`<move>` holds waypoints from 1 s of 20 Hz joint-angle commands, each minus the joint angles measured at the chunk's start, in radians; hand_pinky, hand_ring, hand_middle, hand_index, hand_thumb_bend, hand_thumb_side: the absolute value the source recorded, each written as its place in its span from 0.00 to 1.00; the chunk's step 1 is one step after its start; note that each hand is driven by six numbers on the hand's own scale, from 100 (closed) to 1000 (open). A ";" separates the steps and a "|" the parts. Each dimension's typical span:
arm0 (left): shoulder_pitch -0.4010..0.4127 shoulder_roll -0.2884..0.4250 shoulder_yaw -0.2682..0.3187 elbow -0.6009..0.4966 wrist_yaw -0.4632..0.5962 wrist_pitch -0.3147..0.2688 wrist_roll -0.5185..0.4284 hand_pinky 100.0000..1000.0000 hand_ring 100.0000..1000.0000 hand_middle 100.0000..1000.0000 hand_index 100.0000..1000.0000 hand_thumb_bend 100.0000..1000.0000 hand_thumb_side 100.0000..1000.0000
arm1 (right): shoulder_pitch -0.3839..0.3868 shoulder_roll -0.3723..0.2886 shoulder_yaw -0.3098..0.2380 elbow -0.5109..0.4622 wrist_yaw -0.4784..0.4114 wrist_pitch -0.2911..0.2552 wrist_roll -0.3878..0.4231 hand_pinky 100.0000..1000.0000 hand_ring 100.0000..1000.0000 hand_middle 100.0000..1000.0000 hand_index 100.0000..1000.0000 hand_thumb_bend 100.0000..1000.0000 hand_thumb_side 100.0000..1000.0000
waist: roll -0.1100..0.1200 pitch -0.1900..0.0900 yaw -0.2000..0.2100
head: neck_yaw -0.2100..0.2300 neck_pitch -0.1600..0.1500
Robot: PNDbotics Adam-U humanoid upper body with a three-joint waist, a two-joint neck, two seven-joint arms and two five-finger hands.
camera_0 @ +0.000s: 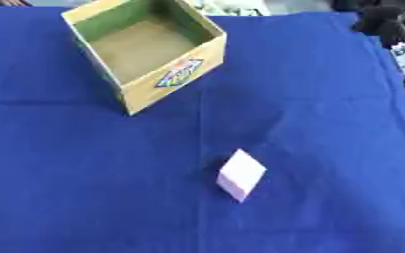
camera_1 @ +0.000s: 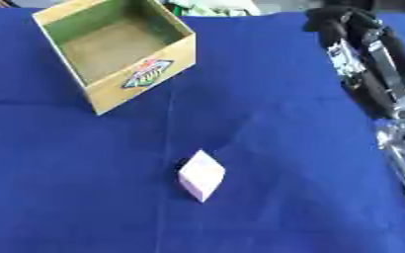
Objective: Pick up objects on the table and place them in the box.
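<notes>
Small pale pink block [camera_1: 201, 175] on the blue-clothed counter [camera_1: 85, 197], near the middle, tilted corner-forward. Well apart from the yellow cardboard box [camera_0: 176, 74] at far left — open top, greenish inner walls, bare brown floor, printed label on the near face. Right robot hand [camera_1: 348, 29] up at the far right edge, dark, fingers impossible to read — state unclear. Block down and to the left of that robot hand; right arm clearly the nearer one. No left robot hand in view. Block matte, crisp-edged, probably light. Nothing boxed yet.
</notes>
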 commanded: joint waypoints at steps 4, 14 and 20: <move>-0.004 0.029 0.014 -0.017 -0.004 0.002 0.002 0.68 0.74 0.71 0.73 0.51 0.86 | -0.011 -0.042 -0.004 -0.019 0.009 -0.002 0.004 0.79 0.75 0.63 0.80 0.00 1.00 | 0.002 -0.020 0.000 | -0.020 0.008; -0.003 0.035 0.011 -0.017 -0.003 0.002 -0.002 0.68 0.74 0.71 0.73 0.51 0.86 | -0.027 -0.176 0.051 -0.019 0.059 -0.007 0.056 0.79 0.77 0.67 0.81 0.00 1.00 | 0.000 -0.025 0.000 | -0.022 0.018; 0.000 0.040 0.007 -0.017 -0.002 0.004 -0.007 0.68 0.74 0.71 0.73 0.50 0.86 | -0.064 -0.308 0.135 -0.019 0.136 0.021 0.114 0.80 0.78 0.70 0.82 0.00 1.00 | -0.005 -0.034 0.000 | -0.022 0.023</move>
